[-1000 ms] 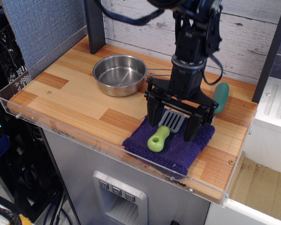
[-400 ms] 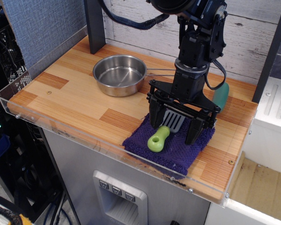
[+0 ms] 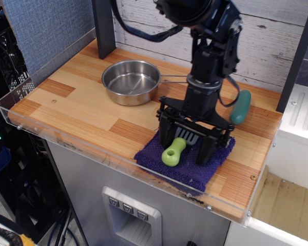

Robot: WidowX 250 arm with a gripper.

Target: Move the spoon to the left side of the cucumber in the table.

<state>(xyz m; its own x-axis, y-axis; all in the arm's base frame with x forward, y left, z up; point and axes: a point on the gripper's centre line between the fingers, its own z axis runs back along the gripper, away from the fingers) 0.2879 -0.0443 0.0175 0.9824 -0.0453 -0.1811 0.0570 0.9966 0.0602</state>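
The spoon (image 3: 175, 149), a lime-green handle with a grey slotted head, lies on the purple cloth (image 3: 187, 163) at the table's front. My gripper (image 3: 187, 139) is open and low over it, one finger (image 3: 166, 132) left of the grey head and the other (image 3: 207, 147) right of it, fingertips close to the cloth. The head is partly hidden by the gripper. The dark teal cucumber (image 3: 241, 107) lies behind and to the right, near the back wall, in view right of the arm. The wooden table (image 3: 82, 105) carries all of it.
A steel pan (image 3: 131, 82) stands at the back middle, its handle pointing right toward the arm. A clear acrylic rim (image 3: 66, 143) runs along the front and left edges. A dark post (image 3: 103, 28) stands at the back left.
The gripper has come down over the spoon's head and shifted a little left, still open. The spoon, cucumber and pan have not moved.
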